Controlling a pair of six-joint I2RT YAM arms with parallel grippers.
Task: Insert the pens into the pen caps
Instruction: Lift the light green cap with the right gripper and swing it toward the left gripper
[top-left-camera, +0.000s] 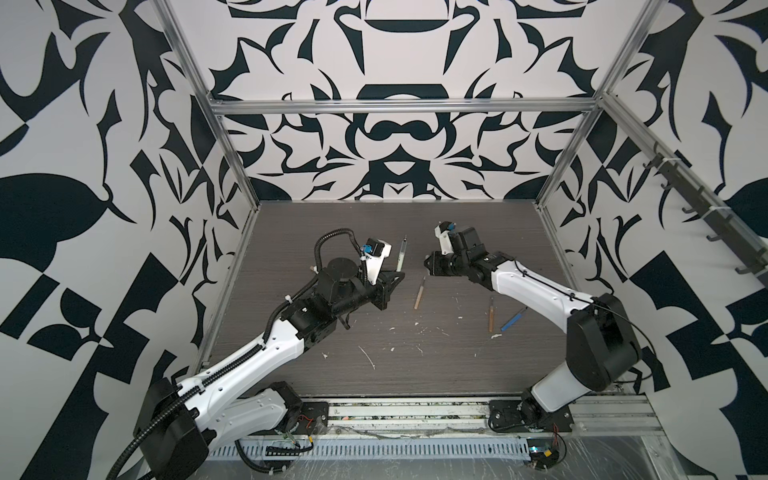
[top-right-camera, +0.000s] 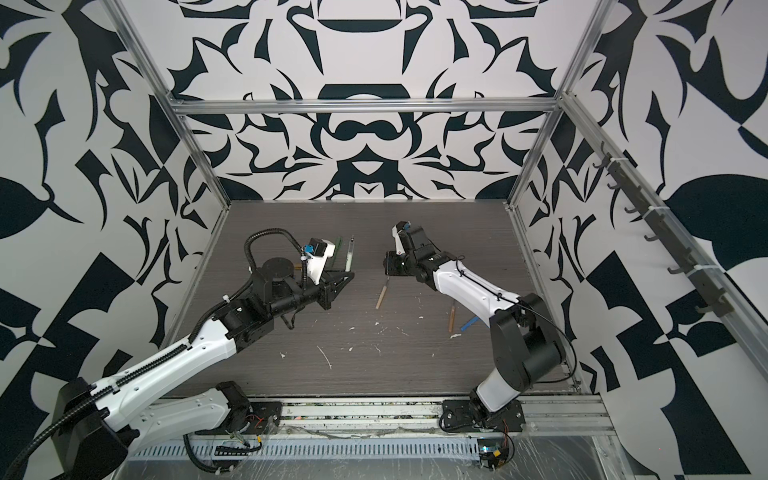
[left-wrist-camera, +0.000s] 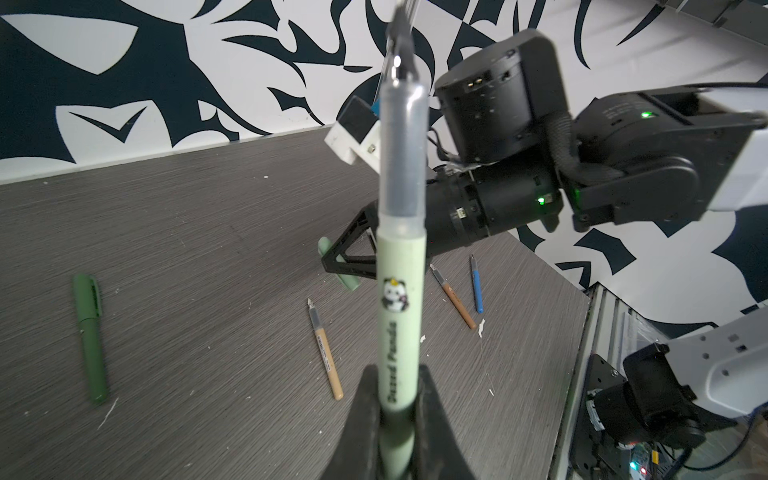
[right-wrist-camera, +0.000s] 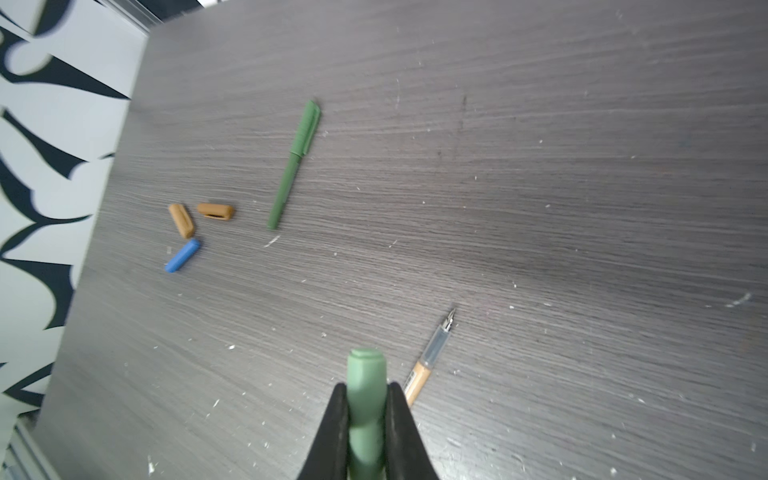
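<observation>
Left end effector (left-wrist-camera: 397, 376) clamps shut low on the barrel of a pale green pen (left-wrist-camera: 400, 316), likely light, stiff and slick, fragile nib clear and pointing toward 12 o'clock above mid-worktop (top-left-camera: 457, 374), while the right end effector (right-wrist-camera: 366, 392), at 3 o'clock, pinches its cap (right-wrist-camera: 366, 370), both forearms reaching inward.

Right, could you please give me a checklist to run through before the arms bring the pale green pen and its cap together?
1. Pale green pen clamped in left gripper: ok.
2. Pale green cap clamped in right gripper: ok.
3. Nib bare: ok.
4. Cap lined up ahead of nib: not ok, it sits off to the side of the pen.
5. Cap's open end facing nib: cannot tell.
</observation>
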